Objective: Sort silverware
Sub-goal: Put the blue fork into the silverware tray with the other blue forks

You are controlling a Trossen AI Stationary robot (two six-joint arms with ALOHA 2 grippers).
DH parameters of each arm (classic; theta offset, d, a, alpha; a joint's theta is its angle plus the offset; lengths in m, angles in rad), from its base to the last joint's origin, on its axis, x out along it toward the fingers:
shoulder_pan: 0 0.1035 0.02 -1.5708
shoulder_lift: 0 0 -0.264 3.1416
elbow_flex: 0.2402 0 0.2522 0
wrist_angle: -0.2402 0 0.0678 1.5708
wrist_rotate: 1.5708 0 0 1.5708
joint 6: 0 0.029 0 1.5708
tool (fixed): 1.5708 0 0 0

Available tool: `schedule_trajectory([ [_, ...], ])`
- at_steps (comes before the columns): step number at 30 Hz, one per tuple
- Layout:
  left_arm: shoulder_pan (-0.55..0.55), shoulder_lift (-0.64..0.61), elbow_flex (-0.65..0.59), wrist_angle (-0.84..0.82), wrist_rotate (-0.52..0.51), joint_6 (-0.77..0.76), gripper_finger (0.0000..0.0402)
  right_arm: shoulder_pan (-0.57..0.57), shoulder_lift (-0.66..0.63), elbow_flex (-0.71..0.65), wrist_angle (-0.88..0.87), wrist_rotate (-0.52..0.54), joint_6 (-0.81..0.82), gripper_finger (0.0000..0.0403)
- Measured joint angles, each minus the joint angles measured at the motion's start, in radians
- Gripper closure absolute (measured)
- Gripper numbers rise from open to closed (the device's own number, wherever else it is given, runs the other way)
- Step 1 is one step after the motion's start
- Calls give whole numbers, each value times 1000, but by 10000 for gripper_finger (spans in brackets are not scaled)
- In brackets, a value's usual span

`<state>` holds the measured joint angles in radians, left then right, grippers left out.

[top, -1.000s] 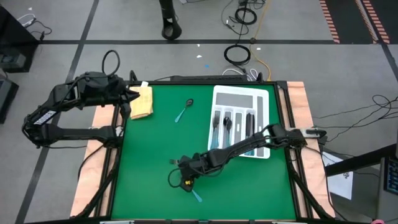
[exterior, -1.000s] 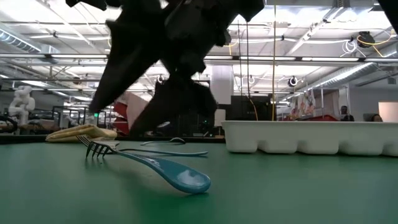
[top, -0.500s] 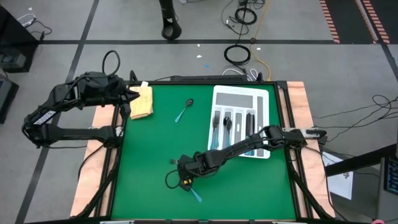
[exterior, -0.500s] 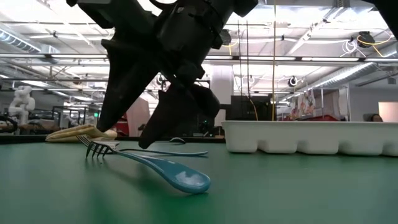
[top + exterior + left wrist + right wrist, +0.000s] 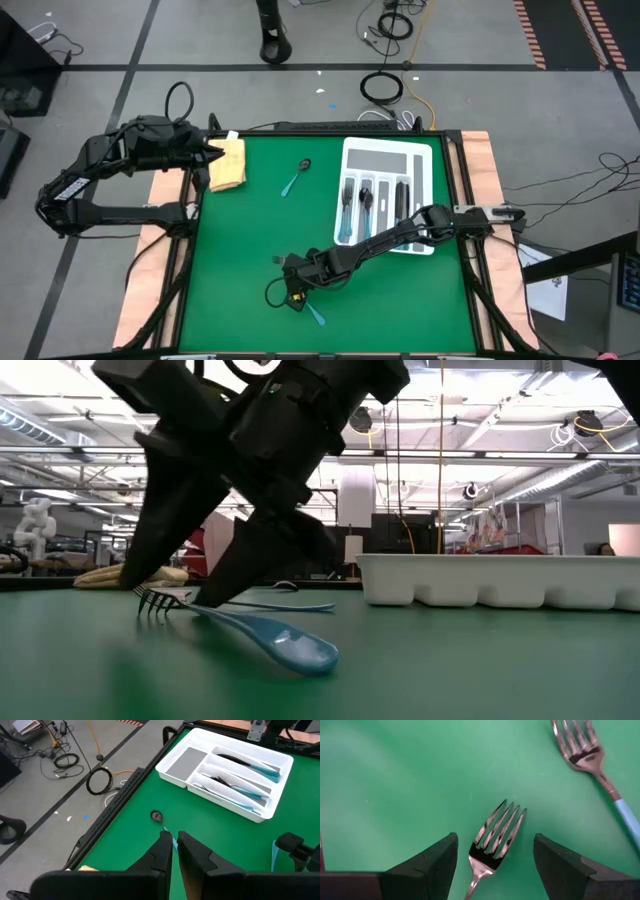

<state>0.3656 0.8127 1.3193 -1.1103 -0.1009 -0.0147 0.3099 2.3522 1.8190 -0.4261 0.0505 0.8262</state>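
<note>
Open right hand [image 5: 180, 585] straddles fork [image 5: 240, 625] on table [image 5: 480, 670].

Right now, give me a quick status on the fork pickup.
Right gripper open, straddling fork on the mat. Second fork close beside. Left gripper parked by yellow cloth.
</note>
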Motion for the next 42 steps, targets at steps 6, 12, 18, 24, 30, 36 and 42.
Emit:
schedule_trajectory([
  [6,0,-2,0,0,0,2,366,-1,5,4,-55,30,29,168],
  [12,0,-2,0,-1,0,2,366,-6,6,4,-110,74,75,245],
  [18,0,-2,0,-1,0,2,366,-9,6,3,-144,86,117,346],
  [24,0,-2,0,-1,0,2,366,-8,7,3,-165,88,138,396],
  [30,0,-2,0,-1,0,2,366,9,16,94,-342,153,140,401],
  [36,0,-2,0,-2,0,2,366,21,16,359,-799,275,136,402],
  [42,0,-2,0,-2,0,-2,366,-53,-13,513,-1154,362,223,402],
])
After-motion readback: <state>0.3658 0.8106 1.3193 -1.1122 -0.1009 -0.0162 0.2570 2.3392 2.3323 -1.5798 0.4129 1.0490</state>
